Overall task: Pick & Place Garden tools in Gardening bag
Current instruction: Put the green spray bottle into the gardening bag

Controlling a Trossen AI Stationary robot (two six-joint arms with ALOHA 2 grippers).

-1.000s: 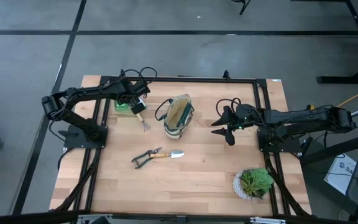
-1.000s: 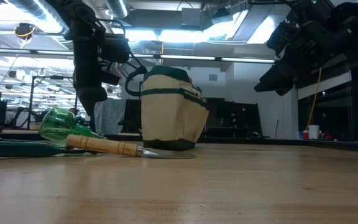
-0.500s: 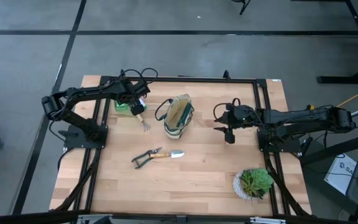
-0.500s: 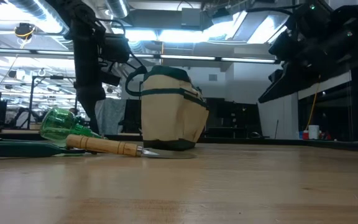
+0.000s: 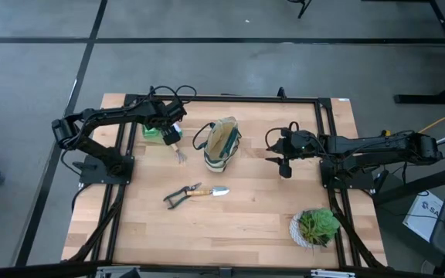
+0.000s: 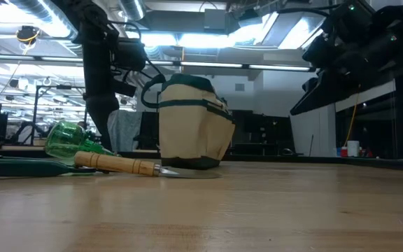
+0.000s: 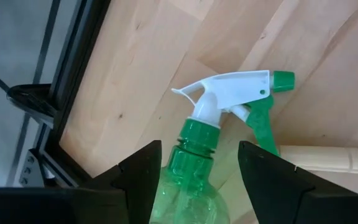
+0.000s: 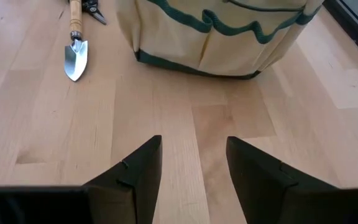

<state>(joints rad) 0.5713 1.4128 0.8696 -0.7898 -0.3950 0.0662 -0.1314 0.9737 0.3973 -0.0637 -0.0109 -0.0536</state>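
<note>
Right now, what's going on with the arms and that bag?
Left gripper open around green spray bottle. Right gripper open, empty, facing bag. Trowel on table. Nothing blocking.

Leafy green plant in a white pot [image 5: 316, 228] at lower right of the high view, on a light wooden table [image 5: 246, 224] edged by a black metal frame [image 5: 230, 98]. Grey floor [image 5: 37, 62] with dark lines around it. White box [image 5: 427, 210] at far right edge

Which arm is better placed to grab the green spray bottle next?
Left. The left gripper is open with its fingers on either side of the green spray bottle. The right gripper hovers on the far side of the gardening bag.
</note>
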